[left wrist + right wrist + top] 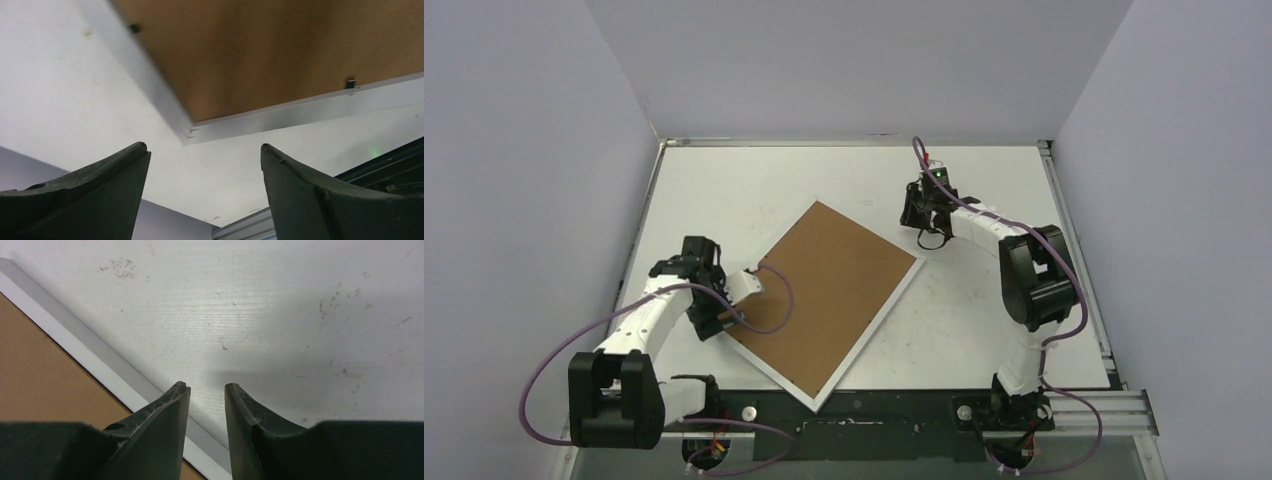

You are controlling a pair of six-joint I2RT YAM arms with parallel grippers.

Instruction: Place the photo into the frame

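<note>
The frame point(300, 111) lies face down and diagonal at the middle of the top view, brown backing board point(829, 295) upward. The left gripper point(205, 150) sits low by the frame's left corner on a bent arm, jaws wide and empty. The right gripper point(206, 386) points down just off the frame's upper-right edge, its fingers narrowly parted and holding nothing.

White frame point(300, 112), plain brown backing board point(834, 290)
</note>
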